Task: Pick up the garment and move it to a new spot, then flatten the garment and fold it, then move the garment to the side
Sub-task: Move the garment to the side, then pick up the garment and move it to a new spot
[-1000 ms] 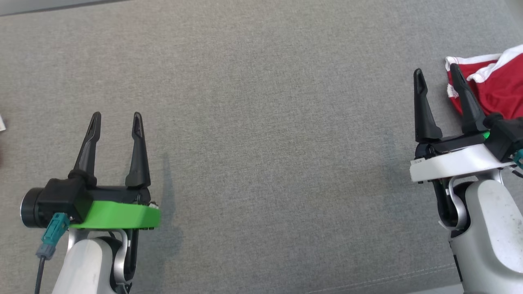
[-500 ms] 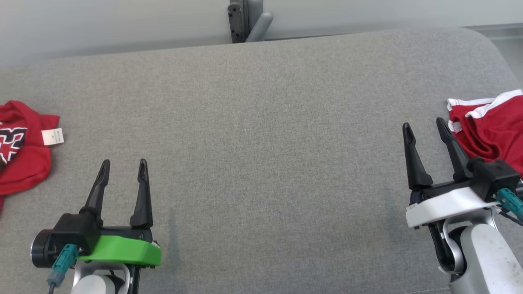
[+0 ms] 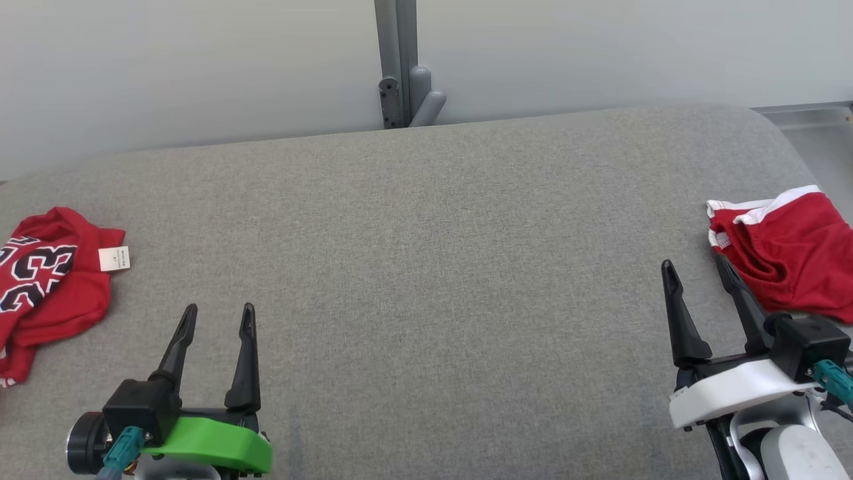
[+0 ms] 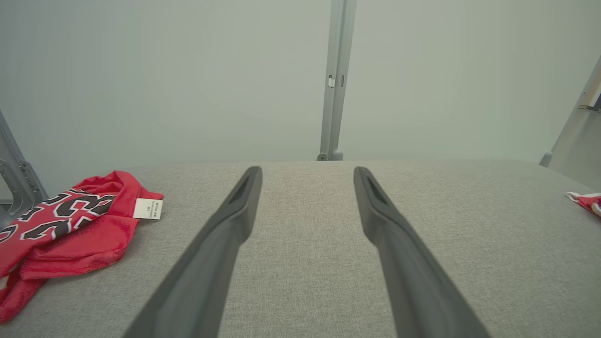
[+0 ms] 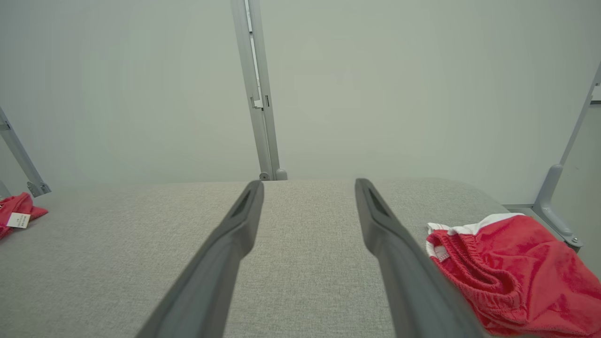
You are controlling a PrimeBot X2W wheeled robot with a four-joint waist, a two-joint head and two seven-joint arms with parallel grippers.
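Two sets of jaws stand wide and empty over the grey padded surface. At its right edge, red shorts lie crumpled just beside the right jaws; a red numbered jersey lies bunched near its left edge.

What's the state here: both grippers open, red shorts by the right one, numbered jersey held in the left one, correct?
No: the left gripper holds nothing. The head view shows the numbered jersey lying on the grey cushion, apart from it. The rest stands: both open, red shorts by the right gripper.
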